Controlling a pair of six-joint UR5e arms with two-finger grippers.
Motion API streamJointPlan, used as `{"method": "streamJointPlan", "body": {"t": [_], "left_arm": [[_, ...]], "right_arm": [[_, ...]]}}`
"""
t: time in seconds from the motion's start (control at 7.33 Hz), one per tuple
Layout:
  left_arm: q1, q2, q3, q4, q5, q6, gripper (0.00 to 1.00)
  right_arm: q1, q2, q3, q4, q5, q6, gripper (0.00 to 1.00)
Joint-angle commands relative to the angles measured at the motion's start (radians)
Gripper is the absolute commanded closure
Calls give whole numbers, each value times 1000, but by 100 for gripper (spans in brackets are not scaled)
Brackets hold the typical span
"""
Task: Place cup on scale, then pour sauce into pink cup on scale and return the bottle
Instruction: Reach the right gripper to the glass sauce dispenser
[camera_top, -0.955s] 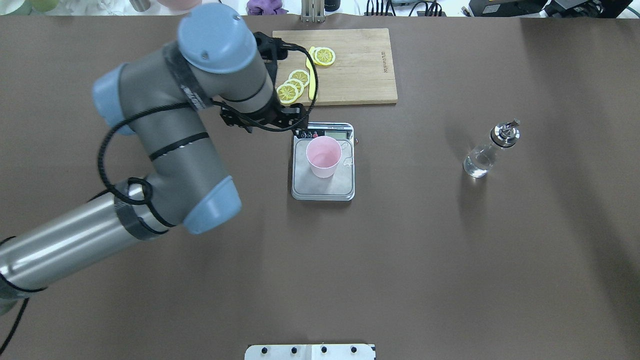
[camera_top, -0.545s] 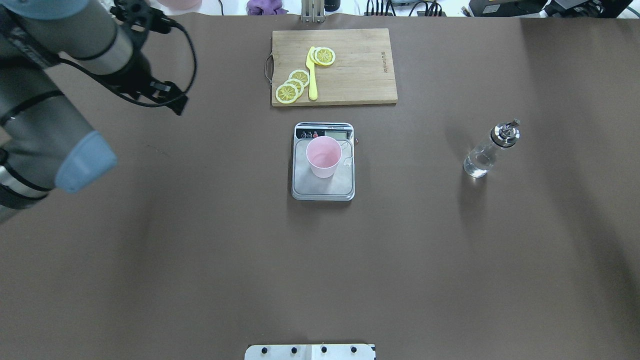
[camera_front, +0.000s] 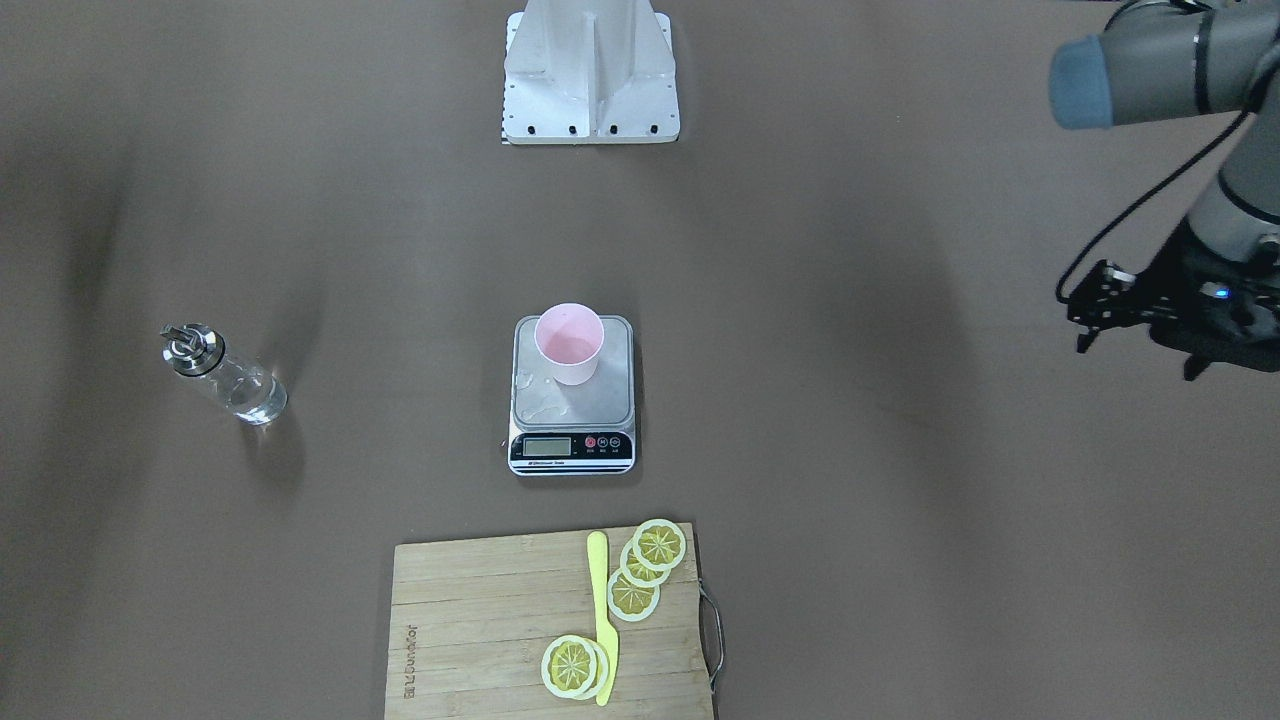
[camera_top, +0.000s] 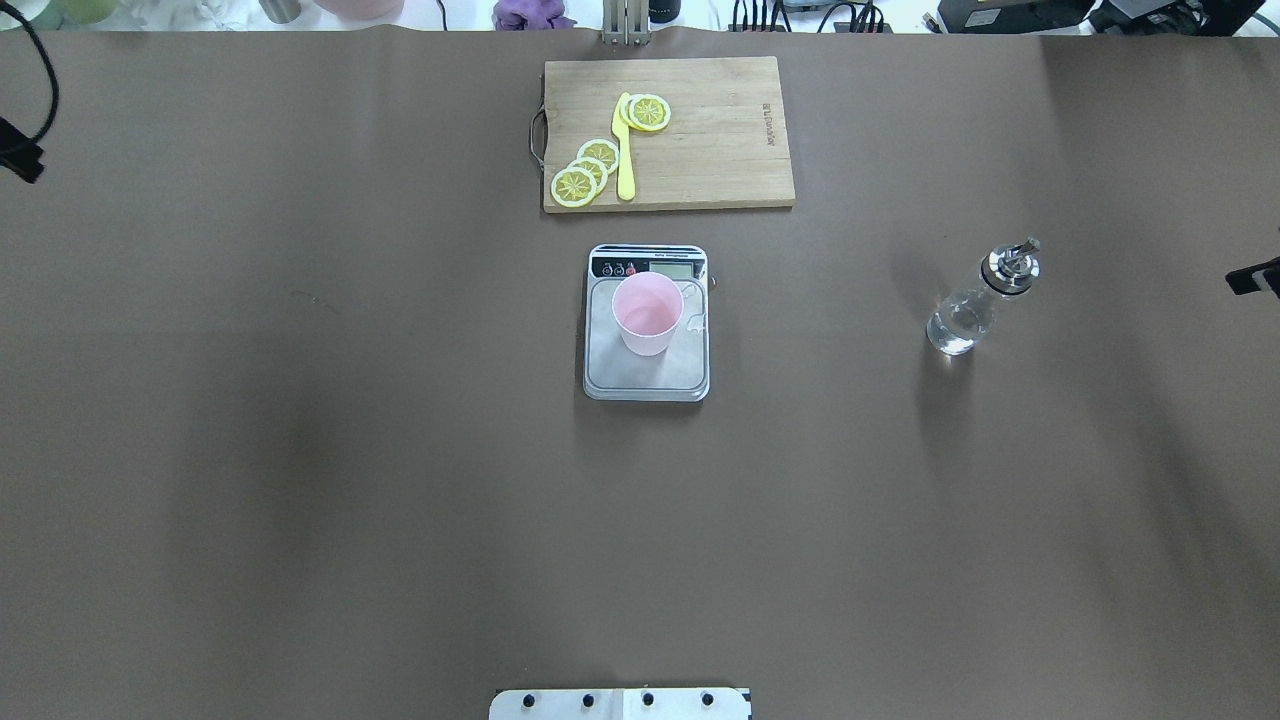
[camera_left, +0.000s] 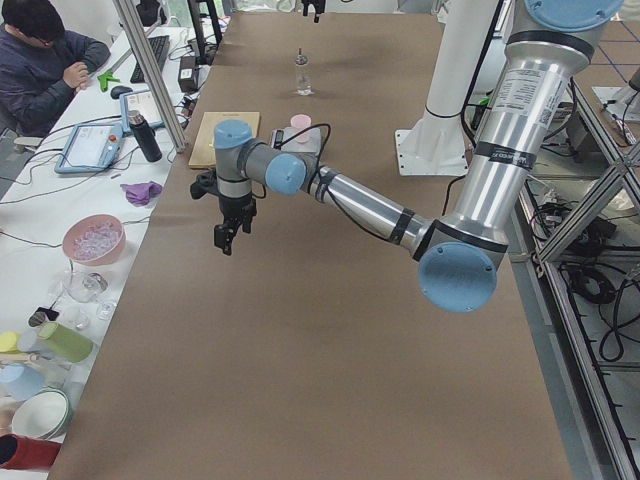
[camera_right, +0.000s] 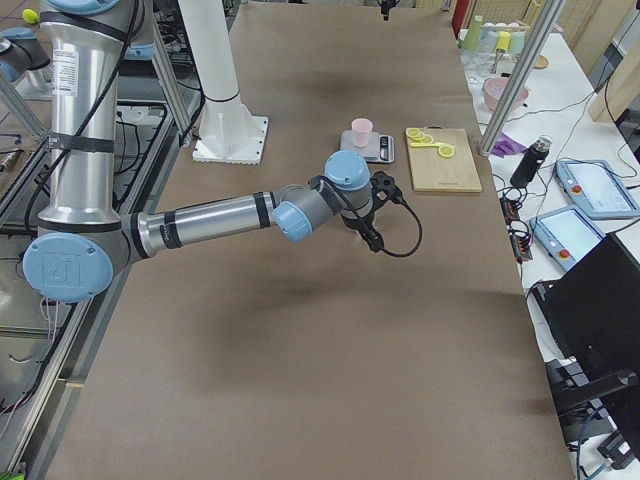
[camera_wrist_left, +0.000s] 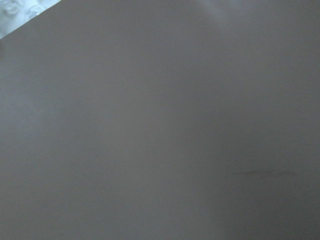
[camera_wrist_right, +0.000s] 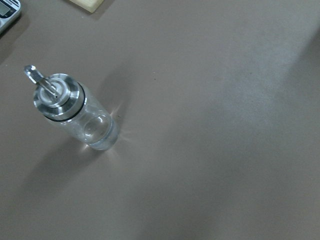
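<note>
The pink cup (camera_top: 647, 315) stands upright on the steel scale (camera_top: 640, 380), just behind the platform's middle; it also shows in the front view (camera_front: 569, 343). The glass bottle (camera_top: 975, 305) with its silver pourer cap stands alone on the table to the right, holding clear sauce (camera_wrist_right: 97, 132). My left gripper (camera_front: 1138, 355) hangs open and empty well to the left of the scale, above bare table. Only a black tip of my right gripper (camera_top: 1255, 280) shows at the overhead view's right edge, right of the bottle; I cannot tell whether it is open or shut.
A wooden cutting board (camera_top: 710, 150) with lemon slices (camera_top: 585, 170) and a yellow knife (camera_top: 624, 150) lies just behind the scale. The robot base plate (camera_top: 620, 703) sits at the near edge. Benches with bowls and devices border the table's far side.
My left arm has swung away from beside the scale to the left, almost out of the overhead view. A tip of my right gripper has come in at the right edge. Cup and bottle have not moved.
</note>
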Motion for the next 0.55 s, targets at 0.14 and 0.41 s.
{"method": "streamJointPlan", "body": {"t": [0.14, 0.41], "left_arm": [[-93, 26, 147, -99, -4, 170, 1], [-93, 23, 147, -90, -4, 170, 1]], "right_arm": [[-126, 6, -63, 205, -5, 0, 0], [-168, 59, -200, 390, -34, 2, 1]]}}
